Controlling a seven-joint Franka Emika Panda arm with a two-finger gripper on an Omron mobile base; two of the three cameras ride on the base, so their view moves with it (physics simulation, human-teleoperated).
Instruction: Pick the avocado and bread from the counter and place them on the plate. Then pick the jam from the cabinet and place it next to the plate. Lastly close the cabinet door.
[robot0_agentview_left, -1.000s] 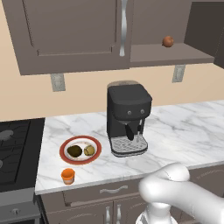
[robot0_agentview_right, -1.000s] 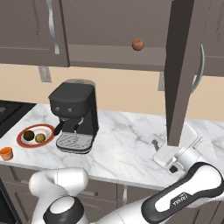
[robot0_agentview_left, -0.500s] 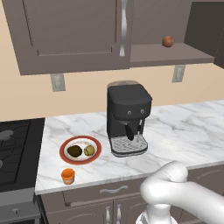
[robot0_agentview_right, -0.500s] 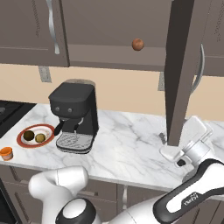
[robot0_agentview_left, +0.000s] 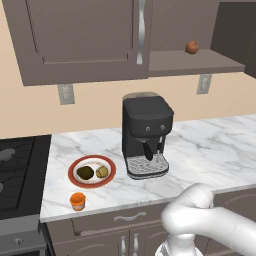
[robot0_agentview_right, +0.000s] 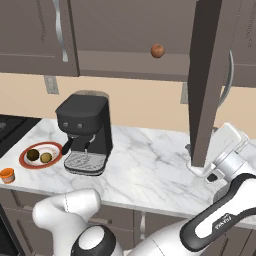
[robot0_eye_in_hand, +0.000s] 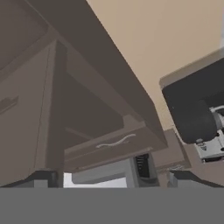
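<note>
The fingers (robot0_eye_in_hand: 109, 177) stand wide apart and empty, beside the open door (robot0_agentview_right: 210, 80) of the cabinet (robot0_agentview_left: 85, 35). On the counter (robot0_agentview_left: 200, 150), the plate (robot0_agentview_left: 75, 167) sits at nine o'clock from the coffee machine (robot0_agentview_left: 146, 135), holding the avocado (robot0_agentview_left: 85, 172) and bread (robot0_agentview_left: 102, 172). The jam (robot0_agentview_left: 77, 201) stands at seven o'clock, just beside the plate.

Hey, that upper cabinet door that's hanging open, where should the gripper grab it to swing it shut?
Probably the curved silver handle on the cabinet door. In the right base view the door stands edge-on, with the handle on its right-hand face. The handle runs vertically and bows off the panel, so come from that right side with the jaws level across it.
</note>
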